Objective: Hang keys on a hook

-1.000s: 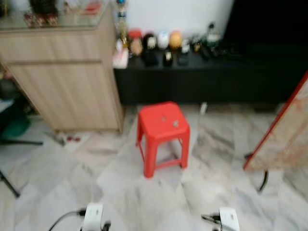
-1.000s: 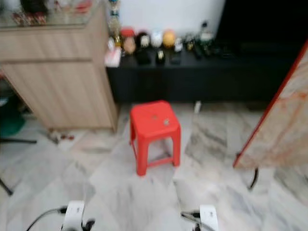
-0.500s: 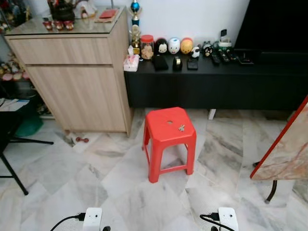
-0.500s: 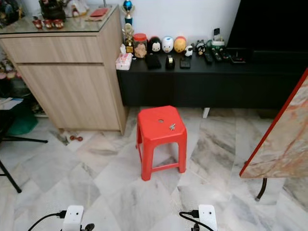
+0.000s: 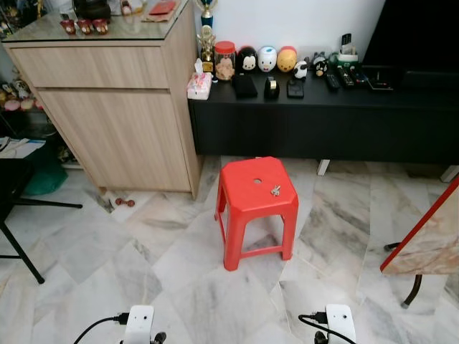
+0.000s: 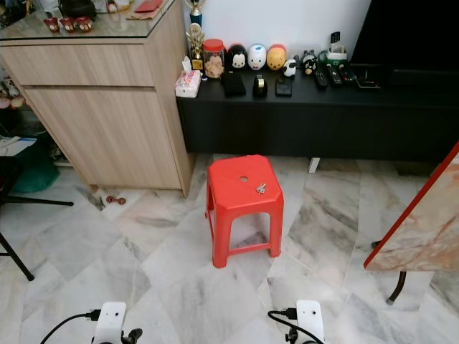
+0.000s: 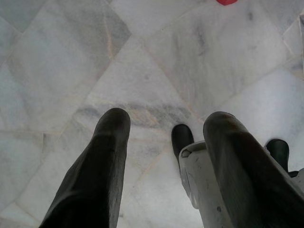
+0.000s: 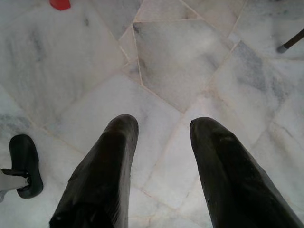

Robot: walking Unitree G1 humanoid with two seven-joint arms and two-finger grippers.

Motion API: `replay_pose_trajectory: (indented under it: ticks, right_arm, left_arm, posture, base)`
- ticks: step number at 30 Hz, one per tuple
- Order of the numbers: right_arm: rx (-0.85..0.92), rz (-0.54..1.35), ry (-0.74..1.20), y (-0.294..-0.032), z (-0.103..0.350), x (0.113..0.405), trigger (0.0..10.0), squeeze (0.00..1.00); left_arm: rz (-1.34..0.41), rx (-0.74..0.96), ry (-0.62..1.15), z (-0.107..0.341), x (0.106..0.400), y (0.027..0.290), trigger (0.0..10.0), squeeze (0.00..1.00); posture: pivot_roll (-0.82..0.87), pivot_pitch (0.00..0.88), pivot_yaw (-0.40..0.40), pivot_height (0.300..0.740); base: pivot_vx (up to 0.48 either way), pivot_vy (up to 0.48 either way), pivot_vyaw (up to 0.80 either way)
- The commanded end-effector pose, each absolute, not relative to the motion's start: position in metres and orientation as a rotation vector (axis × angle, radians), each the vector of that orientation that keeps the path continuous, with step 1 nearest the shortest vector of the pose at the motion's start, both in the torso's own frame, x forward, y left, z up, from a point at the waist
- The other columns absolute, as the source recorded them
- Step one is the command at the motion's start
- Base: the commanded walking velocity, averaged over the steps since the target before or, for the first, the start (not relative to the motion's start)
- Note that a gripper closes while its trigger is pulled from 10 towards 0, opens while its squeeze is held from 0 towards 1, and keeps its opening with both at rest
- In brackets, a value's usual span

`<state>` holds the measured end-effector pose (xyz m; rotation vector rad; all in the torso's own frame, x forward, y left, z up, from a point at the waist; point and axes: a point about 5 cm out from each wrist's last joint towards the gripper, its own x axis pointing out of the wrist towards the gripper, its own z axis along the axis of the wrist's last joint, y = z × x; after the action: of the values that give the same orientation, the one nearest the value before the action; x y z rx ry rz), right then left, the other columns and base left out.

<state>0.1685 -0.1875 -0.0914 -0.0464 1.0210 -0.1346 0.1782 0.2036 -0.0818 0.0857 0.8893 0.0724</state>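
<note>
Since a second ago the blur has cleared and the view has shifted a little. Both arms hang low; the left gripper (image 7: 164,130) and right gripper (image 8: 159,130) are open and hold nothing. Small keys (image 5: 275,190) lie on the red stool (image 5: 247,201), ahead on the marble floor (image 5: 107,265).

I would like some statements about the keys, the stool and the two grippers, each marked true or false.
1. The keys lie on the red stool. True.
2. The left gripper holds the keys. False: it is open and empty, hanging over the floor.
3. The stool stands before a black cabinet. True.
4. The right gripper is shut. False: its fingers are apart.
5. The stool lies on its side. False: it stands upright.
</note>
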Motion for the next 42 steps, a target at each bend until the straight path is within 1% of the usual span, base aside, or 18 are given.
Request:
replay_pose_trajectory:
  ticks: [1, 4, 12, 34, 42]
  right_arm:
    - [-0.033, -0.135, 1.010, -0.1852, -0.0906, 0.1708, 10.0, 0.00]
    - [-0.031, -0.135, 1.007, -0.1837, -0.0904, 0.1717, 10.0, 0.00]
    - [-0.025, -0.138, 0.996, -0.1835, -0.0892, 0.1742, 10.0, 0.00]
    - [-0.019, -0.142, 1.002, -0.1859, -0.0903, 0.1712, 10.0, 0.00]
    - [-0.033, -0.113, 0.988, -0.1843, -0.0900, 0.1714, 10.0, 0.00]
  left_arm:
    - [0.070, 0.091, 0.926, -0.0857, 0.1705, 0.2048, 10.0, 0.00]
    - [0.070, 0.091, 0.925, -0.0856, 0.1706, 0.2049, 10.0, 0.00]
    - [0.072, 0.091, 0.922, -0.0851, 0.1713, 0.2056, 10.0, 0.00]
    - [0.076, 0.091, 0.921, -0.0847, 0.1722, 0.2062, 10.0, 0.00]
    - [0.075, 0.092, 0.921, -0.0848, 0.1721, 0.2060, 10.0, 0.00]
  posture:
    - [-0.01, 0.000, -0.007, 0.740]
    - [-0.01, 0.000, -0.006, 0.740]
    - [-0.02, 0.000, -0.006, 0.740]
    - [-0.01, 0.000, -0.008, 0.740]
    - [-0.01, 0.000, -0.009, 0.740]
  base:
    - [0.000, 0.000, 0.00]
    - [0.000, 0.000, 0.00]
    - [0.253, 0.000, 0.00]
    - [0.295, 0.000, 0.00]
    - [0.292, 0.000, 0.00]
